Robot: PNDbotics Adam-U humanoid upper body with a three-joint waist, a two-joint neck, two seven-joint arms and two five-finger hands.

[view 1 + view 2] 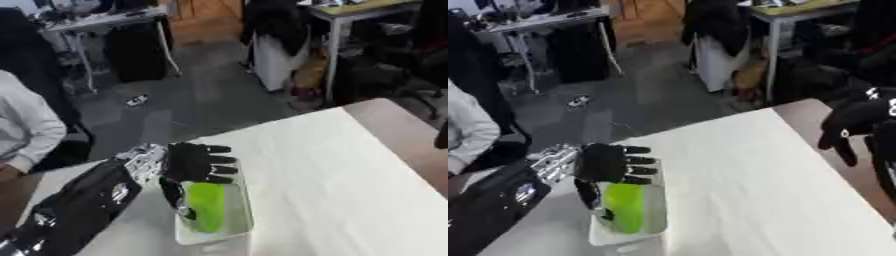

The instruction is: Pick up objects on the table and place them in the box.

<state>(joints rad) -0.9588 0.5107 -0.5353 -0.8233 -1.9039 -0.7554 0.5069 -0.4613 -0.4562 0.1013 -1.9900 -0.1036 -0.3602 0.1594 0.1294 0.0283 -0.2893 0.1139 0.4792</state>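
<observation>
A clear plastic box [238,220] stands on the white table [332,170] near its front left. Inside it lies a bright green object [206,200]. My left hand [194,162] hovers over the box's far end, fingers straight and spread, thumb [172,196] reaching down beside the green object. It holds nothing that I can see. My right hand [852,122] hangs above the table's right edge with its fingers relaxed and pointing down, empty. In the left eye view only a dark sliver of it shows at the right border.
The brown table edge [411,135] runs along the right. A person in a white sleeve [26,125] sits at the far left. Beyond the table are grey floor, desks and dark bags.
</observation>
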